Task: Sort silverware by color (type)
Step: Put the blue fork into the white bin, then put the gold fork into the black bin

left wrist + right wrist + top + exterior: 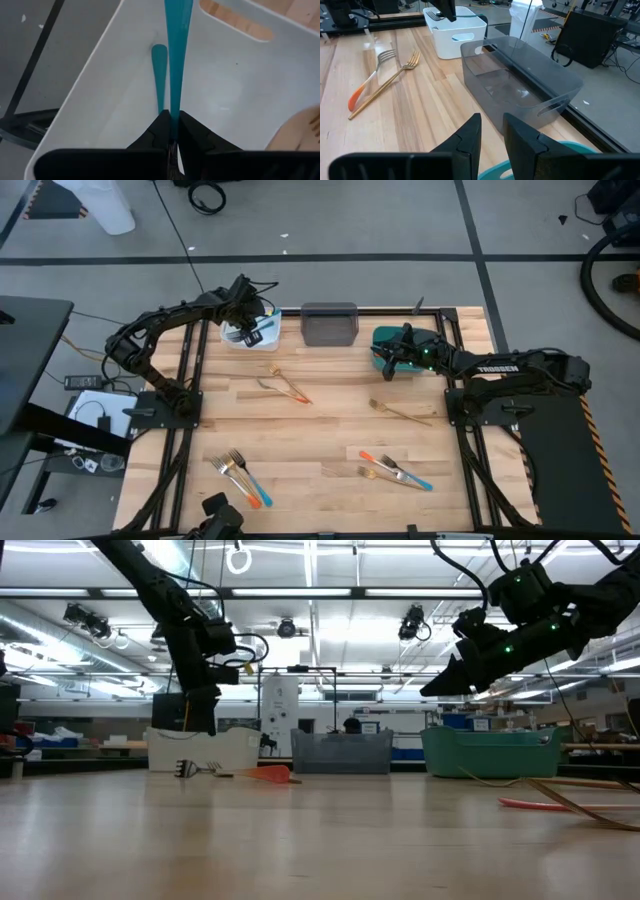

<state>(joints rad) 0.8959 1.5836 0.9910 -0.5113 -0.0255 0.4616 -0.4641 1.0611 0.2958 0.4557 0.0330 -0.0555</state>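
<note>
My left gripper [250,328] hangs over the white bin [240,340] at the far left and is shut on a blue-handled fork [176,55]. A second blue handle [159,75] seems to lie on the bin's floor. My right gripper [492,125] is open and empty above the teal bin [385,340] at the far right. An orange-handled fork [296,392] and a golden fork [272,385] lie crossed on the table near the grey bin [328,323]. More forks lie at the near left [240,475], the near right [395,470] and the right [400,412]. My left gripper pinches the blue fork's handle at its narrow end [173,117] between its two fingertips. The fingers come from above, slanting down into the white bin, and cross the fork. The handle runs on past the fingertips, lifted over the bin's floor; its wide end is out of frame.
The three bins stand in a row along the far edge: white, grey [520,85], teal [570,150]. Bare wood lies in the table's middle [330,430]. The table's frame rails run down the left and right sides.
</note>
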